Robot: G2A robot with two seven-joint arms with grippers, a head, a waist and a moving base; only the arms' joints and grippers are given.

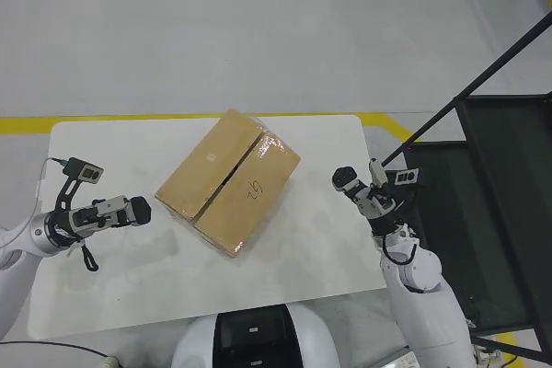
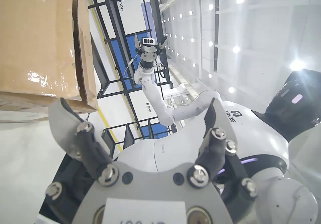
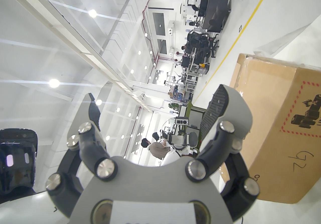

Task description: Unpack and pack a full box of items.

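Count: one cardboard box, two grippers, one table. The box is sitting closed near the middle of the white table, turned diagonally to its edges. One dark gap is running along the top seam, and one flap is bearing a handwritten mark. The left gripper is hovering over the table's left part, near the box's left corner but apart from it. Its arm is extending in from the left edge, with the gripper pointing at the box. Its two fingers are standing spread wide and are holding nothing. The right gripper is hanging over the table's right part, well apart from the box. Its arm is standing bent at the elbow by the right edge, with the gripper pointing up and past the box. Its two fingers are likewise gaping wide, gripping nothing. One black metal rack is standing just beside the table on the right. One yellow floor line is running behind the table.
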